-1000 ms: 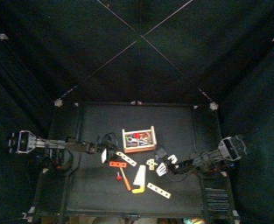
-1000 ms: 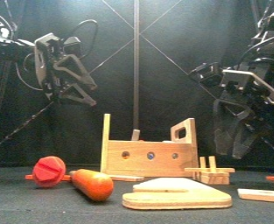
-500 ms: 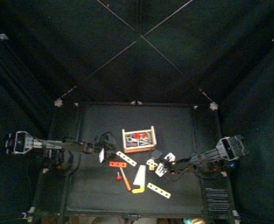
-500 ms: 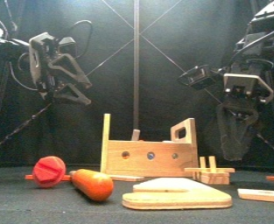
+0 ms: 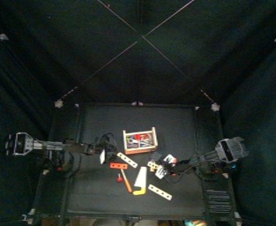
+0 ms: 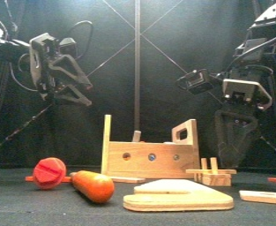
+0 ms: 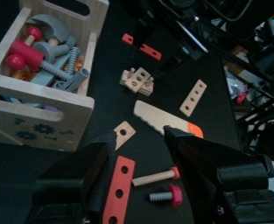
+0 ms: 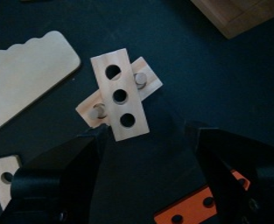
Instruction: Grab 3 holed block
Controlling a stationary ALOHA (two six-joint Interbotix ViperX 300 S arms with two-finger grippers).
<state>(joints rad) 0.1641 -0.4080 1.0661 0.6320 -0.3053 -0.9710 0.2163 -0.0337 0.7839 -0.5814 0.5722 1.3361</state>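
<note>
Plainly unmarked three-hole block (image 8: 119,94), right gripper (image 8: 145,175) open above it

Dim, dark surroundings; shadowy, unevenly lit close-ups.

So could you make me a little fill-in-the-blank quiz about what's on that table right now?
1. The right gripper hovers with its jaws ____ above the crossed wooden blocks.
2. The upper block of that cross shows ____ holes.
3. The wooden toolbox holds toy bolts and stands ____ on the table.
4. The orange-handled wooden tool lying flat is a toy ____.

Missing words: open; three; upright; saw
</note>
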